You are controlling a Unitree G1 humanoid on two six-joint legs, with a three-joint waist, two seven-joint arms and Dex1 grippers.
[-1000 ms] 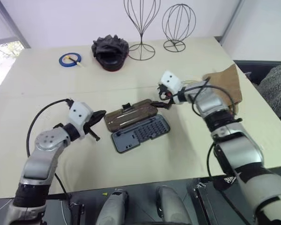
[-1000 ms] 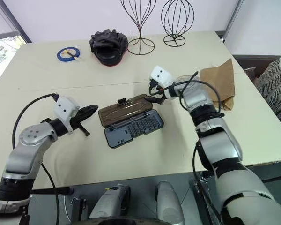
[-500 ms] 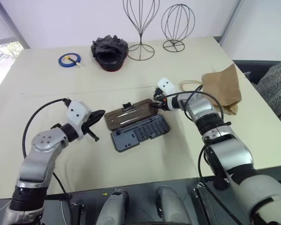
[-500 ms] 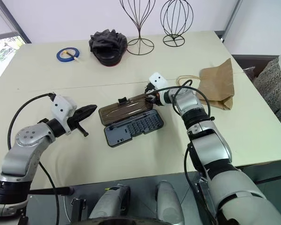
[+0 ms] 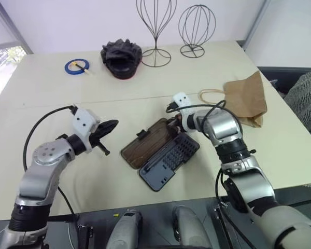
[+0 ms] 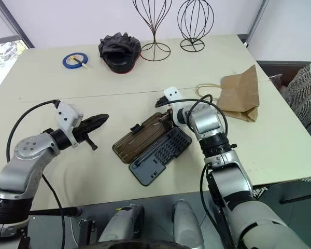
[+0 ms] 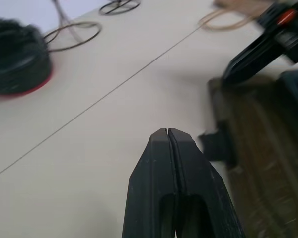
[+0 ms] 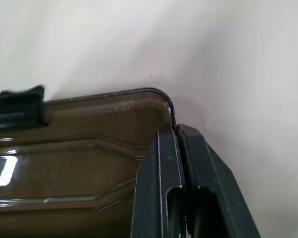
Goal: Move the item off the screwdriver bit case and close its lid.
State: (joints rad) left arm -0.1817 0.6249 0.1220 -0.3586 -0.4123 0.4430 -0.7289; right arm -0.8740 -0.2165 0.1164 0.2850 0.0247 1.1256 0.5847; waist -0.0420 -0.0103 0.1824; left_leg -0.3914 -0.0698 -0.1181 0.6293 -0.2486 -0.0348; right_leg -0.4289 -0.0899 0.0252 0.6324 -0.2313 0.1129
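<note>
Brown paper bag lies on the surface, well clear of the open screwdriver bit case. Lid-closing step in hand. Right gripper jaws closed at the lid corner; left gripper jaws closed, idle nearby. Next: flip lid over the tray.

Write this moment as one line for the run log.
bag: on table, off case | lid: open | right gripper: shut at lid corner | left gripper: shut, apart from case
</note>
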